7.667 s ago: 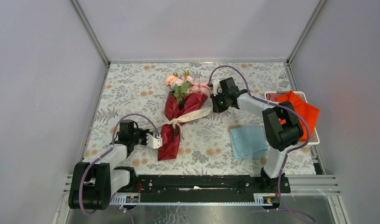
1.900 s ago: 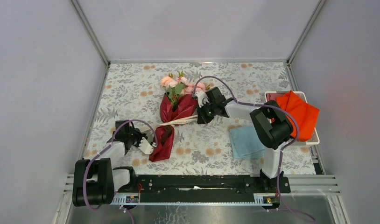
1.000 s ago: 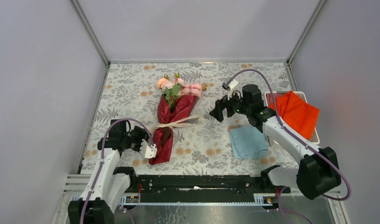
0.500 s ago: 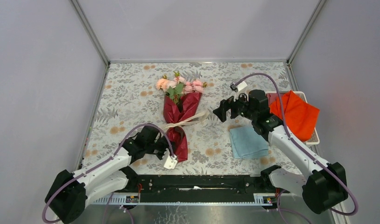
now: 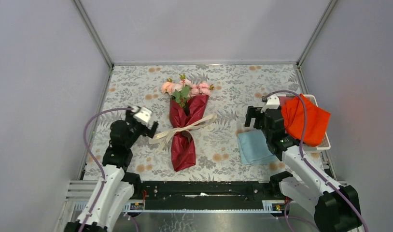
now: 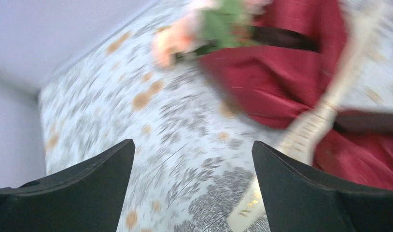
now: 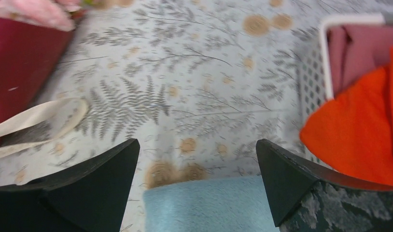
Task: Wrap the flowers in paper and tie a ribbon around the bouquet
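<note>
Now left gripper (image 6: 192, 145): we are holding fingers spread, empty, near flat cream ribbon (image 6: 305, 130).
Right gripper (image 7: 197, 142): hovering spread-fingered over folded light-blue cloth (image 7: 209, 205).

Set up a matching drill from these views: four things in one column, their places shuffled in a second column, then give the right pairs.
Things
1. bouquet
2. ribbon
3. light blue cloth
4. orange cloth

Places
A. in the white basket at the right edge
B. lying mid-tablecloth, blooms toward the far wall
C. flat on the tablecloth, just left of the basket
D. tied round the bouquet's middle

Pairs: 1-B, 2-D, 3-C, 4-A
</note>
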